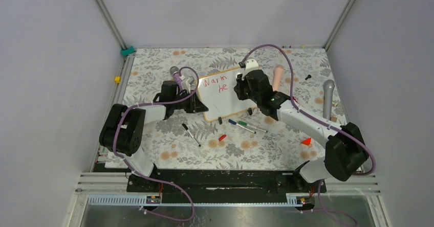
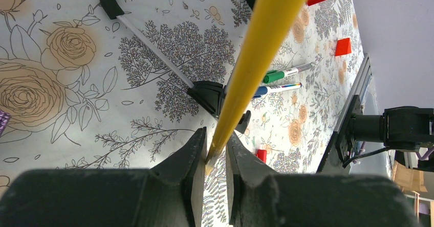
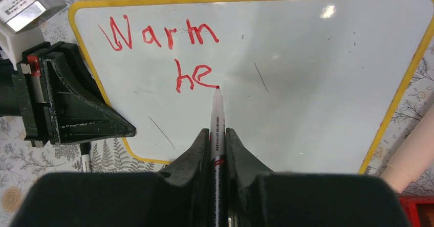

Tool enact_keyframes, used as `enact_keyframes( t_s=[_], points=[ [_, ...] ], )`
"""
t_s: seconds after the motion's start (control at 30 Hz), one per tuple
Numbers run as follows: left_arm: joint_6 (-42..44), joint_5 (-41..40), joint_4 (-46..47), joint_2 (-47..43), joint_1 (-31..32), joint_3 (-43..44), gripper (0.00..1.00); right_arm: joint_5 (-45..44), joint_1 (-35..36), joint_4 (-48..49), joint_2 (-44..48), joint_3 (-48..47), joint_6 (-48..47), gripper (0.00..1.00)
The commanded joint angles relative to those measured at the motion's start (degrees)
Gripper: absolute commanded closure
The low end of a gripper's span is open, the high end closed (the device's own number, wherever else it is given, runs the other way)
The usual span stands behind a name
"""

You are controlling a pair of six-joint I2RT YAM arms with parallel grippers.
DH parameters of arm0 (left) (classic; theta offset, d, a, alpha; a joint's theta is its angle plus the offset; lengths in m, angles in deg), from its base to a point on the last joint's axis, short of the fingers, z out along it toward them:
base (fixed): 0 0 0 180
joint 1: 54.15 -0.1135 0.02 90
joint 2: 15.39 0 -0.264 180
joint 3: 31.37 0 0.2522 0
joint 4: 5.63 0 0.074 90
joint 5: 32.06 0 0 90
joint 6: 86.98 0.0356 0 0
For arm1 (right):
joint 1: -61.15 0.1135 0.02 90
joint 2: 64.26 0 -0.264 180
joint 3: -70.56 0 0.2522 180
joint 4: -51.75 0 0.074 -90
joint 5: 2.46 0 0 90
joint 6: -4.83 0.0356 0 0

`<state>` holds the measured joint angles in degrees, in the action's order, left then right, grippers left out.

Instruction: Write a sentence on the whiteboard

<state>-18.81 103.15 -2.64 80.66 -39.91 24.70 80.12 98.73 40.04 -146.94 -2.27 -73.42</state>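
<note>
The whiteboard (image 1: 222,103) sat askew on the floral desk (image 1: 169,153), and the sentence (image 3: 190,76) read only "Warm he" in red at the board's upper left. Over the board's right half, the right end effector (image 3: 217,132) was clamped on a red marker (image 3: 217,109) whose tip touched the surface just past the "e", apparently poised for the next letter. At the board's left edge, the left end effector (image 2: 216,135) pinched the yellow frame, likely steadying it against the pen's push.
</note>
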Motion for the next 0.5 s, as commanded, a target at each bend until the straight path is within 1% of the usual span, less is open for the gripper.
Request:
enact_keyframes(
  t_s=[0.0, 0.47],
  points=[
    [1.17, -3.79, -2.76, 0.01, 0.38, 0.60, 1.00, -2.96, -0.76, -0.41, -0.70, -4.01, -0.89, 1.00],
    [1.17, -3.72, -2.78, 0.10, 0.39, 0.59, 1.00, -3.70, -1.02, -1.01, -3.31, -5.34, -1.09, 1.00]
  ],
)
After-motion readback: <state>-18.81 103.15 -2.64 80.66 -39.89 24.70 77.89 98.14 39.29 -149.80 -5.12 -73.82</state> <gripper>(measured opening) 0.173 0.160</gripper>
